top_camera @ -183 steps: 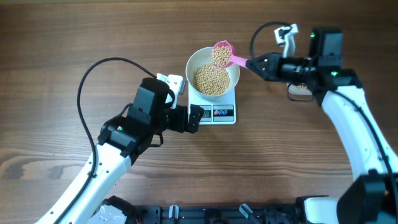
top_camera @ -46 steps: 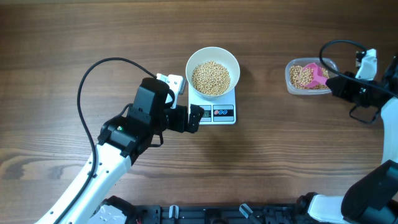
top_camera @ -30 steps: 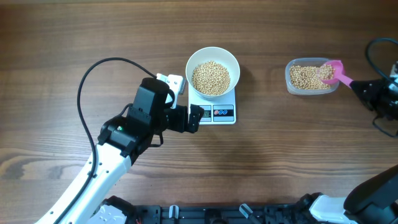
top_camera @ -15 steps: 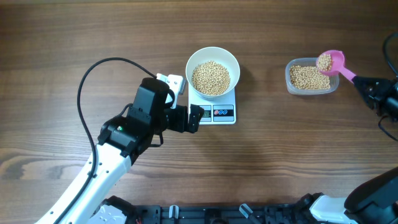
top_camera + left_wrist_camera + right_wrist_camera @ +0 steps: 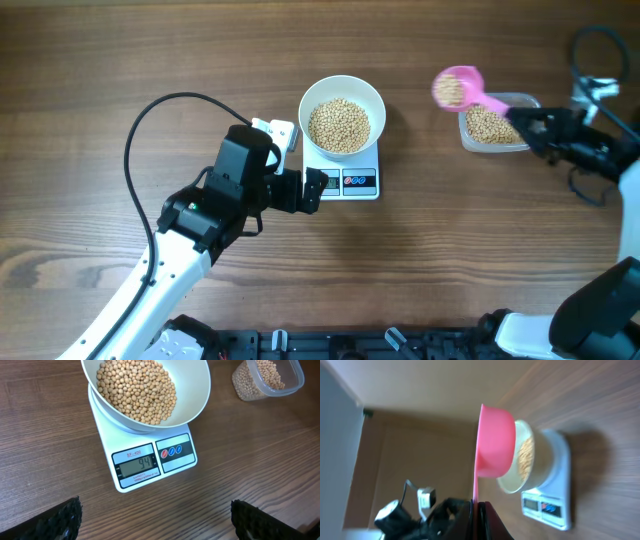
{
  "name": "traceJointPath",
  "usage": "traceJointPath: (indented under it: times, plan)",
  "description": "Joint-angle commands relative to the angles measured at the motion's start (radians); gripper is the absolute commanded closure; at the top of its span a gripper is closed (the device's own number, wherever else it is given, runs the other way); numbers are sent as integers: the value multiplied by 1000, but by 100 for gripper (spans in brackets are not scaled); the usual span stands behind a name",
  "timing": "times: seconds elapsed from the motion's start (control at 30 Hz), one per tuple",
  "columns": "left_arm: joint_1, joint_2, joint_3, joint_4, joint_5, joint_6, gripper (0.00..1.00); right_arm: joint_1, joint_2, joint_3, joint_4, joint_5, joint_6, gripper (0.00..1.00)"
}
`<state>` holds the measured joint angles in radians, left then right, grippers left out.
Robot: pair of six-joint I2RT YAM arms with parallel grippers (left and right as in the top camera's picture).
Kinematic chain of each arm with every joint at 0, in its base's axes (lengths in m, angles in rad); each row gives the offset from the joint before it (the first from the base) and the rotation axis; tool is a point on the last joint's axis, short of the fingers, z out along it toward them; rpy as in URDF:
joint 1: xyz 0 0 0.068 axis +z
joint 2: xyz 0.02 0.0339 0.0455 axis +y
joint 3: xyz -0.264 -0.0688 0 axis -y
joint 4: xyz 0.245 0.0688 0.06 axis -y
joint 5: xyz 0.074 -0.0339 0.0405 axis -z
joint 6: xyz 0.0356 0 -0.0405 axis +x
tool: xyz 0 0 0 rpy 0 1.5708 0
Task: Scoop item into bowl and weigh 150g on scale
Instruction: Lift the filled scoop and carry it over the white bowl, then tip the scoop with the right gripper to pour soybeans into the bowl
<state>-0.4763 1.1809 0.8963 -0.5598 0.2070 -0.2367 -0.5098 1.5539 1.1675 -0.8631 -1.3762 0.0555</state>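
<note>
Fingertips [image 5: 55, 520] of the left gripper [image 5: 157, 525] spread wide at the near edge of the left wrist view, empty, parked just short of the scale [image 5: 150, 467]; no shift from a second ago. Just beyond, display showing what looks like 94, so judged well short of the target. On the scale, bowl [image 5: 195, 390] holding a heap of beans [image 5: 135, 390], same level as in the last second and a half.

Further out to the right, plastic tub [image 5: 470, 135] on the table, more beans inside. Beside it the change: pink scoop [image 5: 455, 88], half a second ago raised over the tub's far corner, now carried past the tub and hanging loaded between tub and bowl, closer to the tub. Right gripper [image 5: 520, 118] clamped shut on the scoop's handle, bowl and scale dead ahead in its wrist view.

Judged: another load on its way, pour not yet begun. Probably several more scoops needed, smaller ones near the end to avoid overshooting.
</note>
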Motion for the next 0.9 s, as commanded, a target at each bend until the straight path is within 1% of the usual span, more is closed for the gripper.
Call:
traceJointPath:
  times: [0.0,0.07,0.13,0.27,0.37,0.47,0.53,0.6,0.77,0.8,0.87]
  plan:
    - [-5,-8,0,3,-10,20,0,113,13,2,74,-54,95,96]
    - [-5,-8,0,3,-10,20,0,173,13,2,146,5,187,96]
    - [-5,-8,0,3,-10,20,0,250,13,2,225,108,279,96]
    - [-5,-8,0,3,-10,20,0,360,13,2,320,161,321,95]
    - [-5,-8,0,3,-10,20,0,446,11,3,362,309,321,96]
    - [-5,-8,0,3,-10,20,0,523,-6,3,365,505,302,96]
    - [-5,-8,0,3,-10,20,0,586,-40,5,381,661,254,95]
    - [-5,-8,0,3,-10,20,0,630,-69,5,392,779,224,96]
    - [-5,-8,0,3,-10,20,0,761,-125,5,403,1078,90,96]
    - [-5,-8,0,3,-10,20,0,792,-126,5,403,1132,62,96]
    - [-5,-8,0,3,-10,20,0,838,-125,5,403,1177,8,96]
